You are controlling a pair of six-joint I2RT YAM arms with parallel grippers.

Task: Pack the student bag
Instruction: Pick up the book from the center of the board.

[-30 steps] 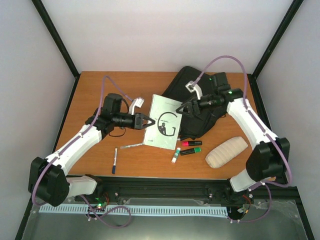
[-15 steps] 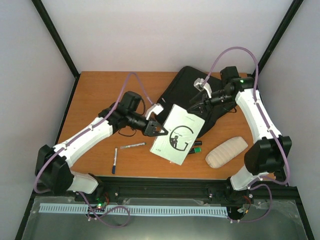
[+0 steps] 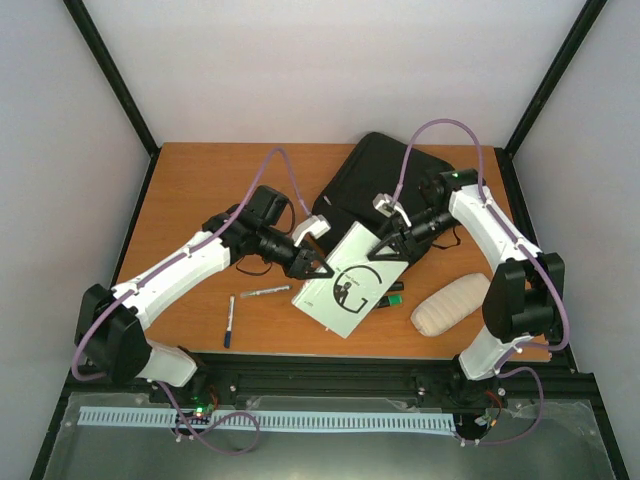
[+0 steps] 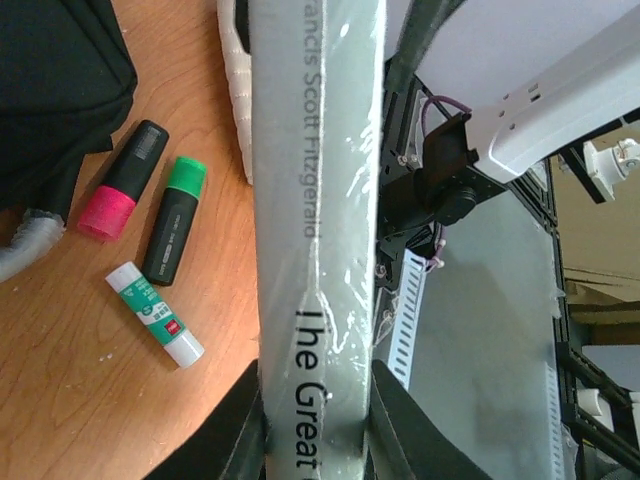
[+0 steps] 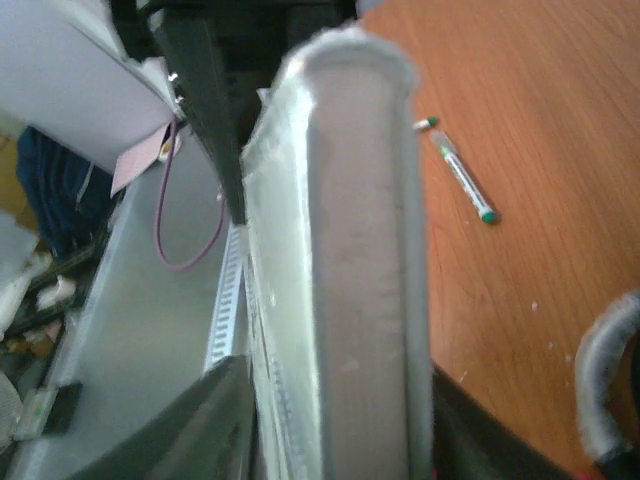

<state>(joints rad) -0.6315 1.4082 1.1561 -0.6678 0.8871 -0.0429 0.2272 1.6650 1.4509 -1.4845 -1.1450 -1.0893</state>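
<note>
One student bag: lying flat and slack toward 1 o'clock on the bench. No opening is showing from above, so I cannot tell where it is taking things in.
Book: hanging tilted above the bench at the bag's 6 o'clock, plastic-wrapped and spanning between both arms. It is probably being steered toward the bag as the next thing to pack.
Left fingers: clamping the book across its spine at its 10 o'clock side, apparently carrying most of the weight.
Right fingers: straddling the book's top edge near its 1 o'clock corner, likely to steady and aim it. Whether they are pressing on it yet I cannot tell.
Pink highlighter, green highlighter, glue stick: lying together on the bench at the bag's 6 o'clock, under the raised book, waiting unpacked.
Beige pouch: resting at the bag's 5 o'clock, apart from the book.
Two pens: lying at the book's 9 o'clock, within the left arm's reach.
</note>
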